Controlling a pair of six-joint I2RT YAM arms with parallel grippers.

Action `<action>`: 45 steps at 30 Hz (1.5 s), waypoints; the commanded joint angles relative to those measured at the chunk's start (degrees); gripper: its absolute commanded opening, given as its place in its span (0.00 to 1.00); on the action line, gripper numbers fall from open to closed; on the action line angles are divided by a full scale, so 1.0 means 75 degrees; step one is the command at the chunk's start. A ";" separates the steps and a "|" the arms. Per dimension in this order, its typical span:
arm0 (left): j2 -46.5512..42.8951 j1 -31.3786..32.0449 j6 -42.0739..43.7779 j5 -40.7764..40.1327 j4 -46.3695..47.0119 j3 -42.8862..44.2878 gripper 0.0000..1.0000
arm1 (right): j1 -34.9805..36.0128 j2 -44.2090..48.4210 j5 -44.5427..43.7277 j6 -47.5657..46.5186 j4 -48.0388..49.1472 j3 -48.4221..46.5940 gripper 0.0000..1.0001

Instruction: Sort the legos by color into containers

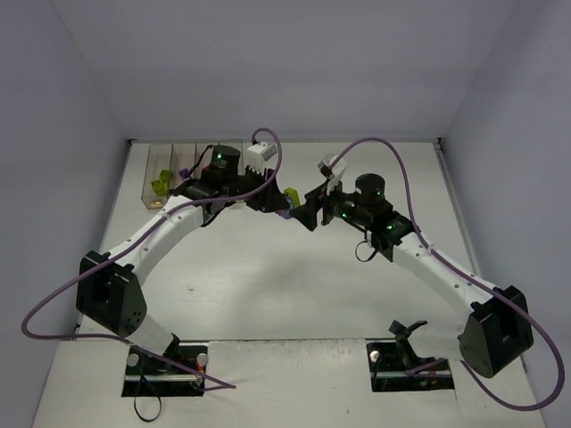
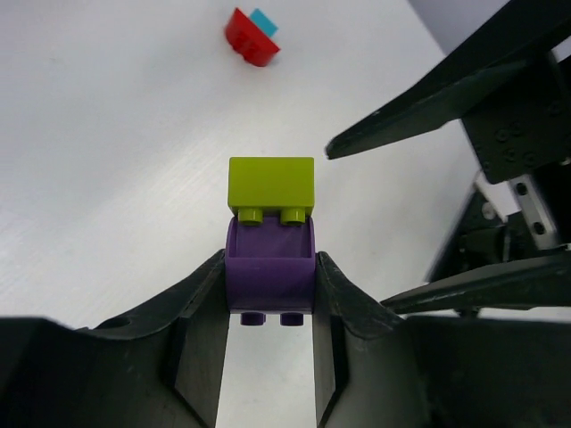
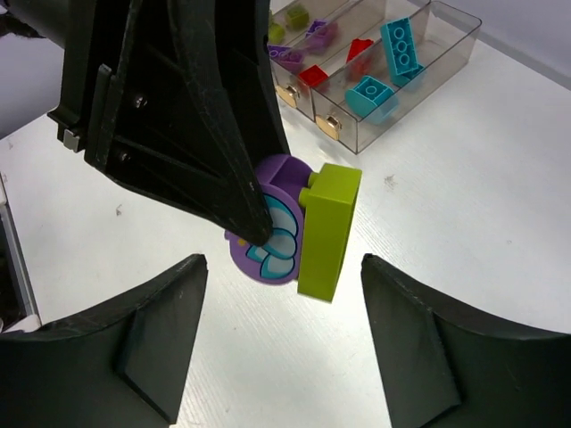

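My left gripper (image 2: 269, 261) is shut on a purple brick (image 2: 268, 281) with a lime green brick (image 2: 271, 185) stuck to its far end, held above the table. In the right wrist view the purple brick (image 3: 272, 245) shows a teal print and the lime brick (image 3: 328, 230) juts out beside it. My right gripper (image 3: 284, 294) is open, its jaws wide on either side of the pair and apart from it. Seen from above, both grippers meet mid-table: the left (image 1: 284, 203), the right (image 1: 310, 210). The containers (image 3: 428, 85) hold teal, red, purple and lime bricks.
A red brick with a teal piece (image 2: 251, 36) lies on the table beyond the held pair. The row of bins (image 1: 152, 169) stands at the back left, with lime bricks (image 1: 161, 184) in one. White walls enclose the table.
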State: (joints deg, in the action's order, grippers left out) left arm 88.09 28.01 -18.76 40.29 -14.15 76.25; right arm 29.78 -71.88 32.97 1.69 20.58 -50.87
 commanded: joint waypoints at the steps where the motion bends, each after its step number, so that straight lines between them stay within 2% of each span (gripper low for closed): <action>1: -0.0449 0.0004 0.1200 -0.0614 -0.0046 0.0146 0.09 | 0.0026 0.0220 -0.0340 0.0277 0.0233 -0.0459 0.64; 3: -0.0449 0.0015 0.1411 -0.0673 -0.0035 0.0135 0.09 | 0.0025 0.0185 -0.0609 0.0453 0.0209 -0.0517 0.61; 6: -0.0577 0.0027 0.1576 -0.0685 0.0117 0.0018 0.09 | 0.0025 0.0080 -0.0915 0.0980 0.0209 -0.0681 0.40; 9: -0.0753 0.0027 0.1740 -0.0673 0.0328 -0.0193 0.09 | 0.0037 -0.0154 -0.1126 0.1227 0.0221 -0.0904 0.35; 11: -0.0812 0.0039 0.1892 -0.0545 0.0329 -0.0229 0.09 | 0.0049 -0.0353 -0.1080 0.1356 0.0209 -0.1033 0.37; 12: -0.0812 0.0027 0.1939 -0.0463 0.0340 -0.0229 0.09 | 0.0037 -0.0412 -0.1045 0.1391 0.0198 -0.1184 0.43; 13: -0.0917 0.0027 0.2519 0.0025 0.0201 -0.0229 0.11 | -0.0114 -0.0587 -0.0314 0.0927 0.0186 -0.1337 0.50; 14: -0.0987 0.0027 0.3036 0.0181 0.0141 -0.0252 0.11 | -0.0312 -0.0623 0.0262 0.0644 0.0186 -0.1327 0.50; 15: -0.0988 0.0027 0.3261 0.0182 0.0141 -0.0252 0.11 | -0.0314 -0.0647 0.0268 0.0641 0.0186 -0.1326 0.50; 19: -0.1117 0.0004 0.4878 0.0709 -0.0886 0.0074 0.11 | -0.1028 -0.0811 0.2418 -0.0048 0.0198 -0.1443 0.51; 24: -0.1023 -0.0008 0.6680 0.1295 -0.2223 0.0556 0.11 | -0.1299 -0.0870 0.3384 -0.1513 -0.0645 -0.1829 0.52; 27: -0.0977 -0.0008 0.7457 0.1529 -0.2600 0.0778 0.11 | -0.1287 -0.0940 0.4157 -0.2158 -0.1020 -0.2017 0.55; 30: -0.0790 -0.0008 0.8019 0.1751 -0.3150 0.1071 0.11 | -0.1147 -0.1057 0.4428 -0.2662 -0.1430 -0.2263 0.61; 37: -0.0320 -0.0020 0.8548 0.2139 -0.3866 0.1751 0.11 | -0.0632 -0.1186 0.4463 -0.3155 -0.1900 -0.2404 0.74; 41: -0.0133 -0.0008 0.8608 0.2362 -0.4078 0.2032 0.11 | -0.0385 -0.1303 0.4452 -0.3273 -0.1947 -0.2416 0.75; 45: -0.0004 -0.0020 0.8537 0.2409 -0.4101 0.2150 0.11 | -0.0326 -0.1315 0.4300 -0.3413 -0.2029 -0.2393 0.70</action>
State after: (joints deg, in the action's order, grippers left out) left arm 88.55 28.01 43.09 54.57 -44.56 89.12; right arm 27.22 -81.97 63.94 -21.91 3.81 -66.63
